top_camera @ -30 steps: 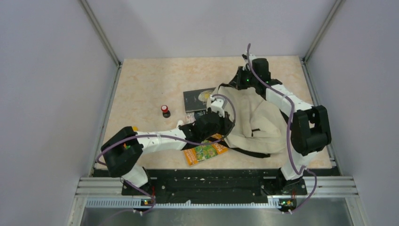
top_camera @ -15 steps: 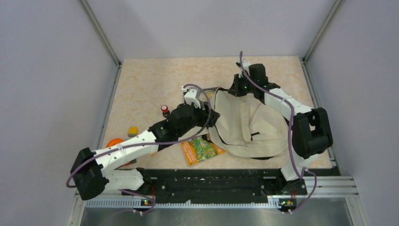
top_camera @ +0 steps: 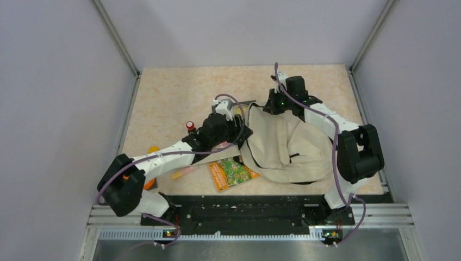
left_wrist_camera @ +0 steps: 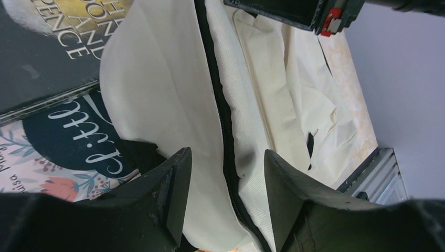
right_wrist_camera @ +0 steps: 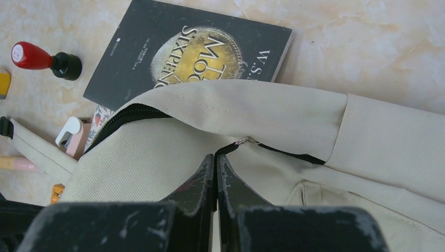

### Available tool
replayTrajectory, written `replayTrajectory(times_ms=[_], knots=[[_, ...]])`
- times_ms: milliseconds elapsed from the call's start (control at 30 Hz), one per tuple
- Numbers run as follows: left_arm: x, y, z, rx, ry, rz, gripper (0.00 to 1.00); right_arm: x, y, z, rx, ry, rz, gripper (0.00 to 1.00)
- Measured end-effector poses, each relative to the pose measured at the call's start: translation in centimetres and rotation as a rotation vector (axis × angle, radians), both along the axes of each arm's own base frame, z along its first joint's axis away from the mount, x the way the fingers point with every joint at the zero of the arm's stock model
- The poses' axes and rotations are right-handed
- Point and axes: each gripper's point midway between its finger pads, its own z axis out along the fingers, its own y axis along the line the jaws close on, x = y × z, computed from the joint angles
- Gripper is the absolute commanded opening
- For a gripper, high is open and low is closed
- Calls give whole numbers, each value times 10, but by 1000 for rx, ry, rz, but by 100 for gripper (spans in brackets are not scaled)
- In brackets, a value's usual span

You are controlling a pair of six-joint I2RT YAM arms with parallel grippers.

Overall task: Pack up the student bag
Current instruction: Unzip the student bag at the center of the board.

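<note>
At the right centre of the table [top_camera: 163, 92], the student bag [top_camera: 288, 144] is laid flat with its zipper [left_wrist_camera: 220, 105] partly opened. The zipper pull at its far rim is pinched by the closed right gripper [right_wrist_camera: 216, 157], and its left rim is straddled by the wide-set left gripper [left_wrist_camera: 224, 157]. No packed item is seen. The dark book [right_wrist_camera: 189, 52], green book [top_camera: 234, 173] and stamp [right_wrist_camera: 39, 59] are lying outside.

log | dark book [right_wrist_camera: 137, 59] cover | gold title: "MO…", "SIXPEN…" | author: "W.S…"
</note>
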Motion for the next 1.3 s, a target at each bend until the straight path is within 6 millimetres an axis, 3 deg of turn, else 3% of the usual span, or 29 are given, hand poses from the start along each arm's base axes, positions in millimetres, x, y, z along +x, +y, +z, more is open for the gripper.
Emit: replayTrajectory(times_ms=[100, 233, 267, 467, 667, 933, 967, 1067, 1133, 1300], knots=[[1, -7, -14, 4, 25, -24, 47, -1, -1, -1, -5, 3, 1, 0], [5, -14, -30, 24, 46, -46, 5, -3, -1, -2, -27, 12, 3, 0], [6, -16, -33, 29, 50, -54, 0, -3, 0, -1, -35, 9, 5, 0], [9, -27, -46, 62, 63, -105, 0, -1, 19, 28, -64, -47, 42, 0], [15, -31, -41, 110, 56, -134, 0, -13, 57, 60, -81, -112, 126, 0], [22, -17, -46, 197, 73, -69, 0, -39, 92, 63, -95, -122, 230, 0], [23, -15, -47, 202, 74, -59, 3, -41, 93, 62, -100, -121, 236, 0], [19, -9, -48, 202, 67, -45, 30, -41, 91, 60, -115, -123, 237, 0], [13, -2, -46, 193, 57, -39, 42, -45, 85, 54, -135, -121, 233, 0], [-6, 23, -24, 164, 11, -10, 55, -62, 70, 37, -163, -100, 225, 0]])
